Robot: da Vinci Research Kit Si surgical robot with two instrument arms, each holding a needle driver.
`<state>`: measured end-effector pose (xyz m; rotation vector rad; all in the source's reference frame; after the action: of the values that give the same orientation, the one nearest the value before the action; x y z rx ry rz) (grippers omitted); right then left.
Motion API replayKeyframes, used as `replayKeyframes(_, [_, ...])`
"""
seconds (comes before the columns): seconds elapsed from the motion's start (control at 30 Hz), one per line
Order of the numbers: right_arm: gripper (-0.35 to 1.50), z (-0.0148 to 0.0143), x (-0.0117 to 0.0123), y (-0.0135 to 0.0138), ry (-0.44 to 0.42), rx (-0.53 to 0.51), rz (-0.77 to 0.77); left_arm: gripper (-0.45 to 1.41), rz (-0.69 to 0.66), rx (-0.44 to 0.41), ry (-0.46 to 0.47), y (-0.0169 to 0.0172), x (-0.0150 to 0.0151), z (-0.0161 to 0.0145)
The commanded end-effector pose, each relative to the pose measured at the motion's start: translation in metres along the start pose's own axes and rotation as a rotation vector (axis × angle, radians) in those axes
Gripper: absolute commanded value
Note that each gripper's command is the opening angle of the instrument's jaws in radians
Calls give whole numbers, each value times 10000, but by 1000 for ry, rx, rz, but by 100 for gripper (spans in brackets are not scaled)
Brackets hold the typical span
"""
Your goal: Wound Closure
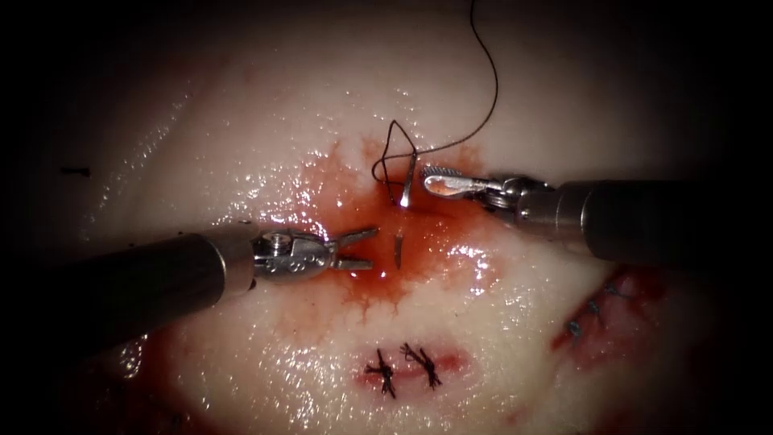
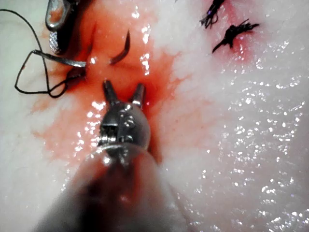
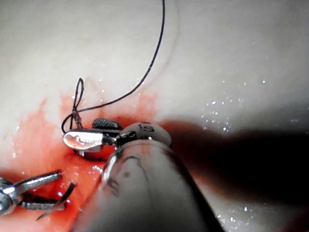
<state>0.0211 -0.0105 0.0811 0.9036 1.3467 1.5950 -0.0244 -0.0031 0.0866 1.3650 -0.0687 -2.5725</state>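
Note:
The curved needle is in the tissue [image 1: 241, 161] at the cut, its middle buried. Its tail end [image 1: 408, 184] stands out of the red patch on the far side, and its tip [image 1: 398, 250] shows on the near side. My right tool [image 1: 425, 177] lies just right of the tail, jaws a little open and holding nothing; its two jaws [image 3: 79, 131] stand apart. My left tool [image 1: 372, 248] is just left of the tip, jaws open and empty. The left tool [image 2: 124, 87] points toward the tip [image 2: 123, 48]. Dark thread [image 1: 489, 89] loops off the tail and runs up out of view.
Red fluid [image 1: 354, 201] covers the tissue around the needle. Two knotted dark stitches [image 1: 403, 370] sit on a closed cut nearer the camera. More stitches [image 1: 594, 310] lie at the lower right. A short cut end of thread [image 1: 76, 171] lies far left.

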Motion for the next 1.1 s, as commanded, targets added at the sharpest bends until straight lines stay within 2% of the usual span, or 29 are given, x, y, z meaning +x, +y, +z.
replayKeyframes(0.03, [125, 1, 0, 8, -2, 1, 0, 61, 8, 8, 6, -2, -3, 9])
replayKeyframes(0.27, [121, -17, 7, 21, -6, -6, -8, 56, 47, 26, 64, -9, 4, 13])
replayKeyframes(0.63, [116, -17, 2, 33, -10, -9, -22, 37, 86, 6, 141, -13, 19, 28])
replayKeyframes(0.7, [116, -16, 1, 32, -9, -9, -22, 31, 90, 4, 146, -14, 17, 29])
replayKeyframes(0.77, [115, -16, 1, 32, -9, -9, -22, 10, 97, 3, 147, -16, 16, 31])
replayKeyframes(0.83, [115, -16, 0, 32, -10, -9, -22, -18, 86, 2, 150, -17, 15, 33])
replayKeyframes(0.87, [115, -16, 0, 31, -10, -8, -22, -45, 64, 0, 152, -18, 14, 34])
replayKeyframes(1.1, [115, -18, 0, 30, -11, -8, -20, -45, -115, -47, 207, -20, 12, 34])
